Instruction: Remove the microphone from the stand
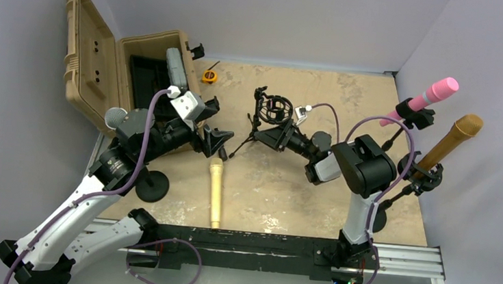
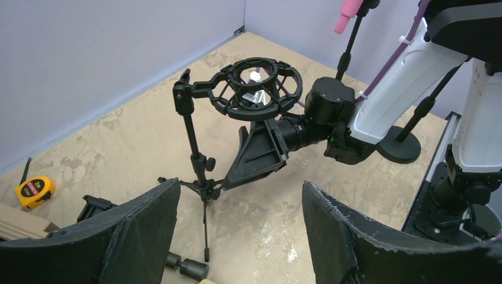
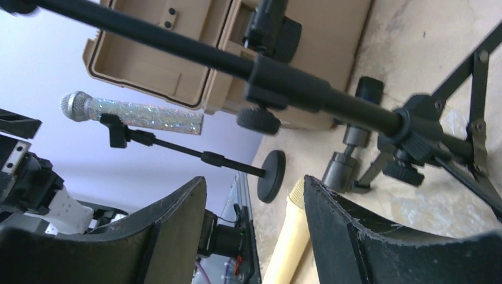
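Note:
A cream microphone (image 1: pixel 215 192) lies flat on the table, apart from the stands. It also shows in the right wrist view (image 3: pixel 289 239). The black tripod stand (image 1: pixel 258 123) has an empty shock mount (image 2: pixel 258 86) at its top. My left gripper (image 1: pixel 216 142) is open and empty, high above the table; its fingers (image 2: pixel 136 231) point toward the tripod stand. My right gripper (image 1: pixel 271 137) is open and empty, close to the stand's pole (image 3: pixel 296 89). The pole crosses beyond the fingertips (image 3: pixel 183 207), not between them.
An open tan case (image 1: pixel 138 70) stands at the back left. A silver glitter microphone (image 3: pixel 136 113) sits on a round-base stand (image 1: pixel 152 187) at the left. Pink (image 1: pixel 435 91) and gold (image 1: pixel 454 138) microphones sit on stands at the right. A yellow tape measure (image 1: pixel 209 76) lies at the back.

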### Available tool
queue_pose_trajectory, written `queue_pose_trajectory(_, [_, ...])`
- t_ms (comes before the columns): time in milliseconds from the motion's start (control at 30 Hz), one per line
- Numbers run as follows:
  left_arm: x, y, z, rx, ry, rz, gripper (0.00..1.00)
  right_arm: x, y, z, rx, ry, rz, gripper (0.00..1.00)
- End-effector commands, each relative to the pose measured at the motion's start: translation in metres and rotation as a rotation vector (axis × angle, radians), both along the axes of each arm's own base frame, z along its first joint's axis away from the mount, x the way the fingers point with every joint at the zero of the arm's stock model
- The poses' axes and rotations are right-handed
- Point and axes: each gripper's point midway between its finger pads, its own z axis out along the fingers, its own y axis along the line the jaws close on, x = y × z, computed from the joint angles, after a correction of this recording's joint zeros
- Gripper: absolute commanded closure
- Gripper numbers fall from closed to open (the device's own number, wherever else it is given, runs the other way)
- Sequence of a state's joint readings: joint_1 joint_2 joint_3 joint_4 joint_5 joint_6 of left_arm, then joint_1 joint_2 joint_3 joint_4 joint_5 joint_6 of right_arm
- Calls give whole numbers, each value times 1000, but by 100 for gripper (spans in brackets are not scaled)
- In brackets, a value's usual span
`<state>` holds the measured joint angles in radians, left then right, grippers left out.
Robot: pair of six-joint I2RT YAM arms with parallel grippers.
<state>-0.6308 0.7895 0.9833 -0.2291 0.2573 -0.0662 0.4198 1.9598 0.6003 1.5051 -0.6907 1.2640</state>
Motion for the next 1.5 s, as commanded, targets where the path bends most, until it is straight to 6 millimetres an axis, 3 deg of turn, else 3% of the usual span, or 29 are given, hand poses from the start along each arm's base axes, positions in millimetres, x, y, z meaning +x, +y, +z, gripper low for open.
queue_pose_trajectory(0, [-4, -2, 11, -15, -32, -19, 27, 19, -2, 68, 130, -213, -62, 40])
queue_pose_trajectory(200, [-7, -1, 15, -18, -43, -21, 27, 44, -3, 66, 141, -164, -122, 40])
queue_pose_trajectory(433, [-9, 1, 16, -17, -53, -18, 27, 44, -5, 63, 163, -142, -118, 46])
queue_pose_trajectory(800, [-11, 1, 18, -20, -57, -25, 27, 56, -5, 58, 136, -142, -158, 68])
queue_pose_trajectory(933, [-11, 0, 18, -20, -57, -26, 27, 64, -5, 55, 110, -141, -187, 87])
queue_pose_trajectory(1033, [-10, 1, 17, -17, -55, -24, 27, 81, -5, 51, 37, -156, -255, 100])
queue_pose_trajectory(1333, [-10, 1, 16, -15, -53, -20, 27, 116, -20, 36, -323, -309, -491, 100])
queue_pose_trajectory(1467, [-8, 0, 14, -11, -47, -15, 27, 133, -14, 34, -501, -364, -557, 100])
